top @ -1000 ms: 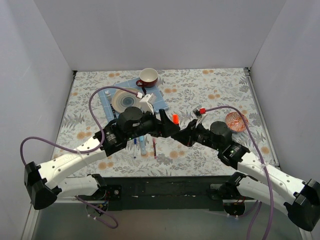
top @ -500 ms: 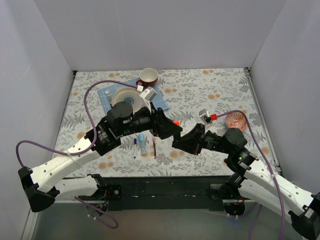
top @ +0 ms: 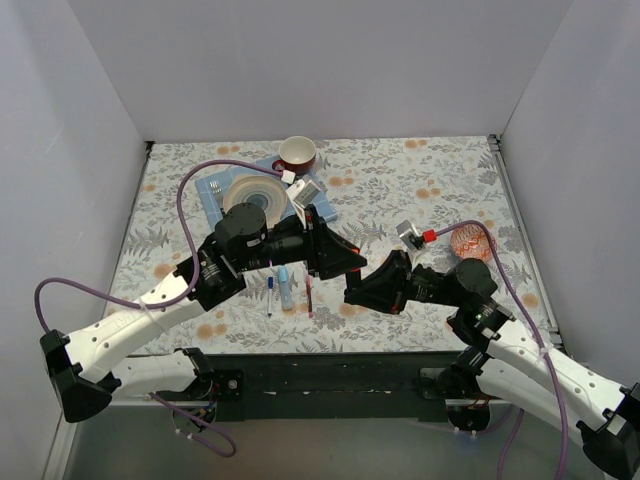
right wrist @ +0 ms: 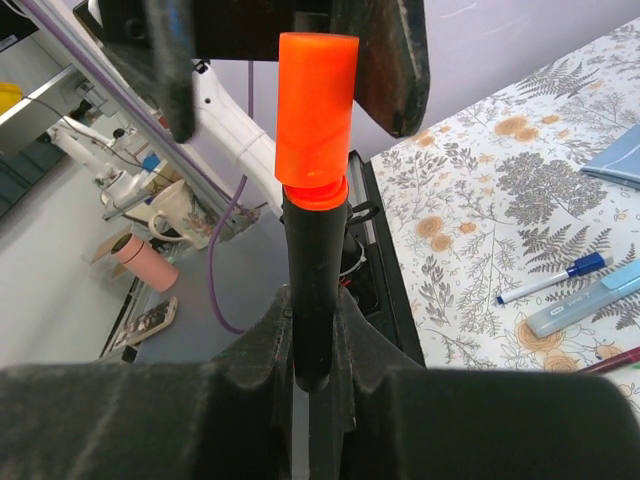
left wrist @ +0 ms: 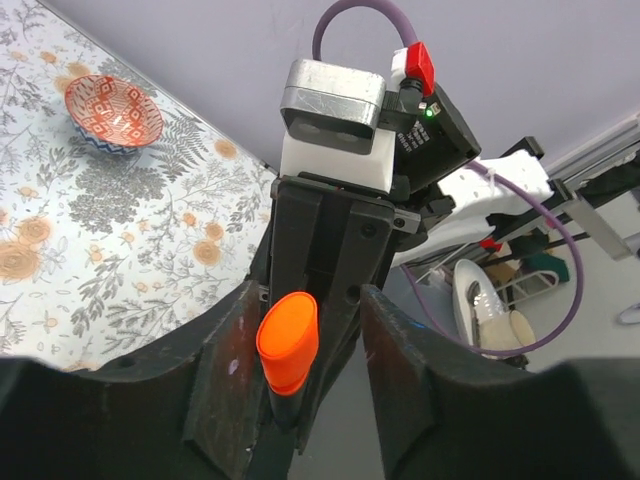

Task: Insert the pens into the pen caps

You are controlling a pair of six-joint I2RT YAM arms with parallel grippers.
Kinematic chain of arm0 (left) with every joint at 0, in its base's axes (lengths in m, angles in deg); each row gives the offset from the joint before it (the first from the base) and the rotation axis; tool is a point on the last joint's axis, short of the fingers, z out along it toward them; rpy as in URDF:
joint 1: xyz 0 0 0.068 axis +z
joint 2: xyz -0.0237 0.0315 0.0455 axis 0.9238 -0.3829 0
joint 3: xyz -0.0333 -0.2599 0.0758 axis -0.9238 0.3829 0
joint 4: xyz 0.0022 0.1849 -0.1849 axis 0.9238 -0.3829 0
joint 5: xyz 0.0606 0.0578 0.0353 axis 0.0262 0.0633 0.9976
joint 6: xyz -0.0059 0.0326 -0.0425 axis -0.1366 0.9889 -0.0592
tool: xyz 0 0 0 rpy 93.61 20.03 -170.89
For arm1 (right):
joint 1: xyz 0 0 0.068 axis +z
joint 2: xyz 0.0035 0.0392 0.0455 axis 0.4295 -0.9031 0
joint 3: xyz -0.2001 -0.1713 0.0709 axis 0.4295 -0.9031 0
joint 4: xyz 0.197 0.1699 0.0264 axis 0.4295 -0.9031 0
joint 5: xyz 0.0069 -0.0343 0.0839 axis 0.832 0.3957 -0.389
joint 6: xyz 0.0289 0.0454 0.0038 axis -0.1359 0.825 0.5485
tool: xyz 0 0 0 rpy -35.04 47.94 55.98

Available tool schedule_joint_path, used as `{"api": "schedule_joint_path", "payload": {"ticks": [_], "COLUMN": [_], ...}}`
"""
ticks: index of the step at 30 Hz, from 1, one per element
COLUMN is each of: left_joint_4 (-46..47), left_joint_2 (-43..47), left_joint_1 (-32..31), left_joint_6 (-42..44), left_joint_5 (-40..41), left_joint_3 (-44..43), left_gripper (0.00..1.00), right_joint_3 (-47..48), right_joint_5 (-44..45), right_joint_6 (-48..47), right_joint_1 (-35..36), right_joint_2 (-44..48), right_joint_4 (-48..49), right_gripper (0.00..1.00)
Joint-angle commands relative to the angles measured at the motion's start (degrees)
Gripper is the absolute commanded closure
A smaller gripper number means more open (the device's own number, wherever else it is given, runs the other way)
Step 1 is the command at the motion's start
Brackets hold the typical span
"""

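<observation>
Highlighter capped, three pens left

Bright orange plastic cap (right wrist: pixel 317 105) sits on the tip of the chunky black highlighter (right wrist: pixel 312 270), centre frame in the right wrist view and held in the air above the floral-patterned table (top: pixel 420 180). It looks close to fully seated. Right gripper (right wrist: pixel 312 320) pinches the black barrel low down. Left gripper (left wrist: pixel 310 300) stands spread, its fingers (left wrist: pixel 235 370) either side of the cap and apart from it. Thin white-and-blue pen (top: pixel 269 296), chunky light-blue marker (top: pixel 286 288) and thin maroon pen (top: pixel 308 295) lie side by side, lower centre-left of the top view. I cannot tell whether they are capped, so most of the job likely remains.
</observation>
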Motion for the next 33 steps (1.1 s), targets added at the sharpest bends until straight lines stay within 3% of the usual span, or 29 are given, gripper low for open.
{"api": "schedule_joint_path", "payload": {"ticks": [1,3,4,5,10,13,17,23,29,33], "left_joint_4": [0.56,0.47,0.12,-0.23,-1.21,3.27,2.06,2.49,-1.99,0.19], "left_joint_2": [-0.20,-0.47,-1.08,-1.52,-1.97,-1.35,-1.70,-0.03,1.20,1.73], "left_joint_1": [-0.10,-0.10,-0.10,-0.10,-0.10,-0.10,-0.10,-0.10,-0.10,-0.10], "left_joint_6": [1.48,1.21,0.95,0.51,-0.80,-3.53,-2.49,-1.69,-0.55,-1.86], "left_joint_5": [-1.08,-1.34,-1.52,-1.87,-4.24,-9.23,-13.11,-17.51,-16.73,-18.13], "left_joint_3": [-0.36,-0.45,-0.36,-0.36,4.36,8.24,9.21,11.41,11.68,12.73], "left_gripper": [0.68,0.83,0.96,1.00,1.00,1.00,1.00,1.00,1.00,1.00], "right_joint_3": [0.04,0.04,0.13,0.30,2.67,7.59,12.08,15.68,16.48,16.48], "right_joint_5": [-2.16,-1.99,-1.38,-0.93,7.66,9.17,11.90,4.96,7.15,7.94], "right_joint_6": [1.34,1.25,1.08,0.81,-0.95,-3.49,-6.31,-3.50,-6.48,-7.27], "right_joint_1": [0.07,0.07,0.07,0.07,0.07,-0.10,-0.36,-1.33,-1.60,-2.03], "right_joint_2": [-0.48,-0.48,-0.48,-0.48,0.31,-1.53,-3.29,-6.54,-5.14,-4.53], "right_joint_4": [5.13,5.22,5.22,5.13,2.32,-0.49,-2.26,2.23,-1.10,-1.46], "right_gripper": [0.99,0.99,0.99,0.99,0.99,0.99,0.99,0.99,0.99,0.99]}}
